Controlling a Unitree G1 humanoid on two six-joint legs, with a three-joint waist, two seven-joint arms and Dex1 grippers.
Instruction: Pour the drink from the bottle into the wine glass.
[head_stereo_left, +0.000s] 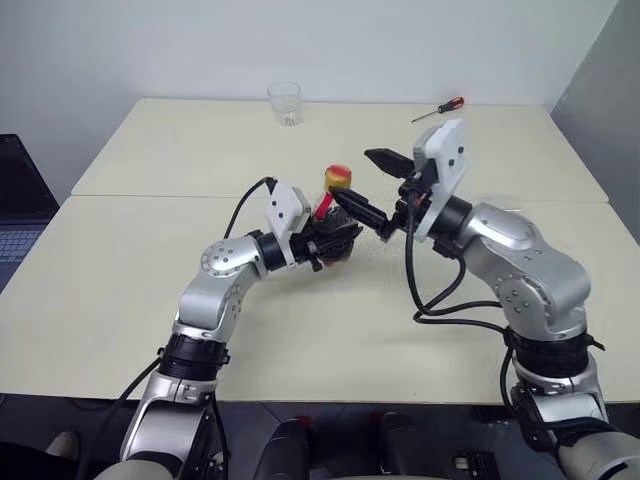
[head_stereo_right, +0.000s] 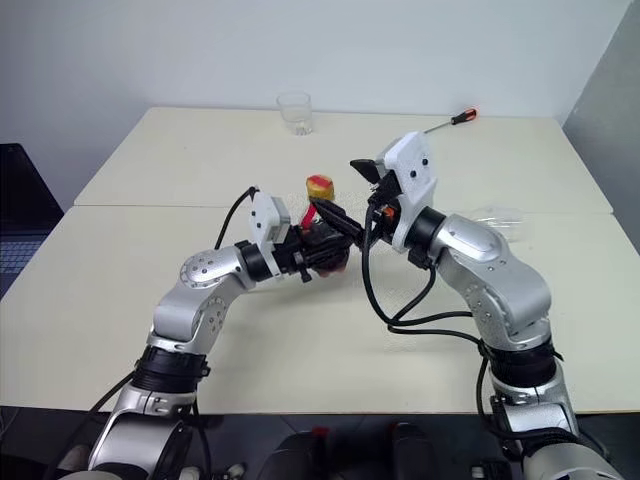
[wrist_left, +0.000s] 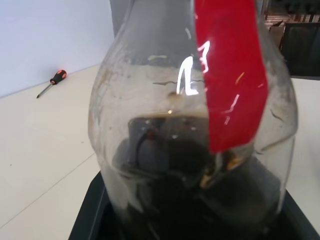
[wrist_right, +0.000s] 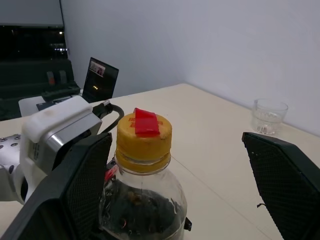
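At frame centre the left gripper (head_stereo_left: 322, 240) is clamped on the bottle (head_stereo_left: 335, 228), yellow cap (wrist_right: 144, 139) still on. The right gripper (head_stereo_left: 375, 190), fingers wide apart, flanks the cap. Uncapping seems in hand; next, it likely must close and twist.

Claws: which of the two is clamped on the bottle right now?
The left claw: it grips the bottle low on its dark body. The right claw stands wide open, its fingers either side of the yellow cap.
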